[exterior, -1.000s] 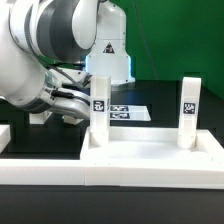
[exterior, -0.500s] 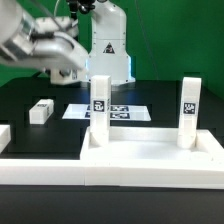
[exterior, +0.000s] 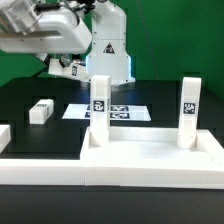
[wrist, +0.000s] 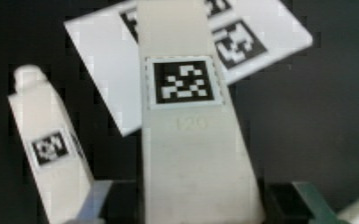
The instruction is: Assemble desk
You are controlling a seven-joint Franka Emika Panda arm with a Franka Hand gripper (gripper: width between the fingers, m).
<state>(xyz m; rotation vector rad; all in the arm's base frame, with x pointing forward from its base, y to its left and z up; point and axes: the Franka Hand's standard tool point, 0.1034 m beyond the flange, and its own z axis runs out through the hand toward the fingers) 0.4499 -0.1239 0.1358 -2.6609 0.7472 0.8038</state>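
Observation:
The desk top (exterior: 150, 162) lies at the front with two white legs standing upright in it, one leg (exterior: 99, 108) at the exterior view's left and another leg (exterior: 189, 108) at its right. My gripper (exterior: 68, 63) hangs high at the upper left, above the black table. It is shut on a third leg (wrist: 194, 120), which points down away from the jaws and shows its tag; the fingers (wrist: 126, 198) sit against both its sides. A loose leg (exterior: 41, 110) (wrist: 43, 135) lies on the table below.
The marker board (exterior: 128, 111) (wrist: 274, 35) lies flat behind the upright legs. A long low white border bar (exterior: 40, 168) runs along the front left. A small white piece (exterior: 3, 134) sits at the left edge. The arm's base (exterior: 108, 50) stands at the back.
The arm has risen from low beside the left upright leg to high at the upper left with the leg in its jaws. The loose leg on the table is now uncovered.

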